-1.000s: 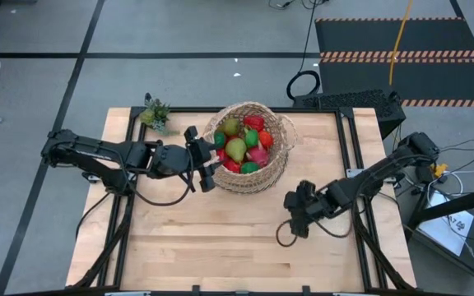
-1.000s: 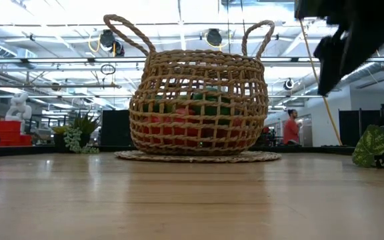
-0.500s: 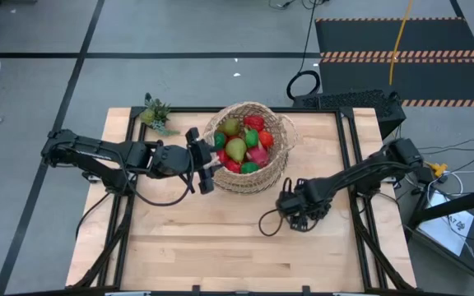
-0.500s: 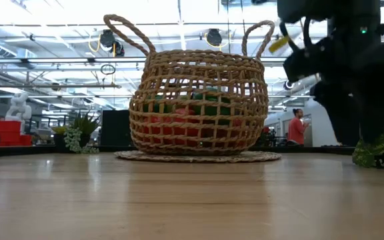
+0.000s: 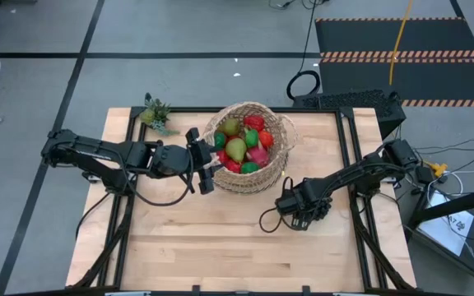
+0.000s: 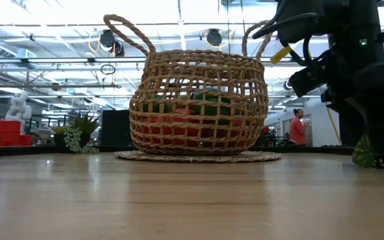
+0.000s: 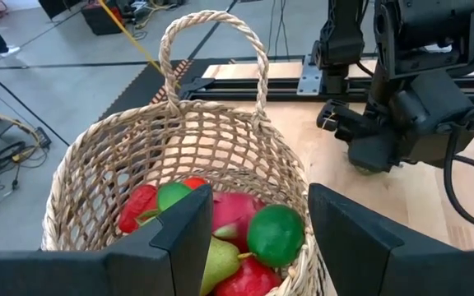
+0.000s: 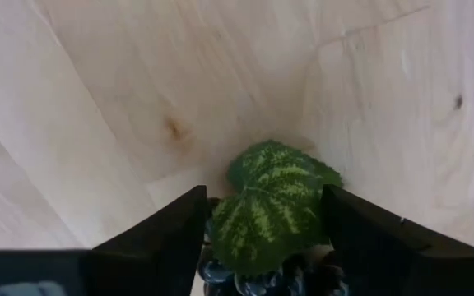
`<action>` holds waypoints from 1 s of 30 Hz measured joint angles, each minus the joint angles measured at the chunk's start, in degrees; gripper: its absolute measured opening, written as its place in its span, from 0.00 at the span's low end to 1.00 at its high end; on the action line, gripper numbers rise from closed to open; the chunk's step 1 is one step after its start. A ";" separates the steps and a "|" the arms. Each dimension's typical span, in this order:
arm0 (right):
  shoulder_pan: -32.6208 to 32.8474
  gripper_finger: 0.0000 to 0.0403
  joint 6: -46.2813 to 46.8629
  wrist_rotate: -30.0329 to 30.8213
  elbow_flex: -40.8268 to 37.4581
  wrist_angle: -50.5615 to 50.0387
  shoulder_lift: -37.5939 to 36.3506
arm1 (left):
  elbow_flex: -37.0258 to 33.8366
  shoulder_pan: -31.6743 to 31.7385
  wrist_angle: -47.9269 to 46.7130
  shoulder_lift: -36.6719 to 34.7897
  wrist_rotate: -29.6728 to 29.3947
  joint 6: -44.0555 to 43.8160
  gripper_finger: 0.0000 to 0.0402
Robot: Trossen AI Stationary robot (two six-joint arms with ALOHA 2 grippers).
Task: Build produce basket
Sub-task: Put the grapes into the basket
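Basket [image 5: 249, 148], round tan wicker, sits at the table's far middle, heaped with red and green produce [image 5: 241, 144]. Left gripper [image 5: 206, 160] holds its rim. Right gripper [image 8: 257, 247], well clear of the basket's near side, straddles leafy dark grapes [image 8: 266, 210], fingers open. Judged step: final pickup; next, close and lift.

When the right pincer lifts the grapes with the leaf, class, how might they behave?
The grapes are a knobbly cluster, so they probably won't roll. Their leaf looks thin and may flop. With the right pincer straddling them, the bumpy beads could shift.
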 joint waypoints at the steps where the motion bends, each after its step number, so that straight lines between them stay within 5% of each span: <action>1: 0.00 0.57 0.49 0.05 0.00 0.18 0.00 | 0.00 0.00 0.00 0.00 0.00 0.00 0.50; 12: -0.40 0.45 1.48 1.28 0.00 1.28 0.02 | 0.00 0.00 -0.04 0.00 0.09 0.00 0.50; 30: -1.05 0.41 5.37 -1.65 -7.25 6.21 -0.17 | 0.00 -0.10 0.26 0.00 0.22 -2.36 0.50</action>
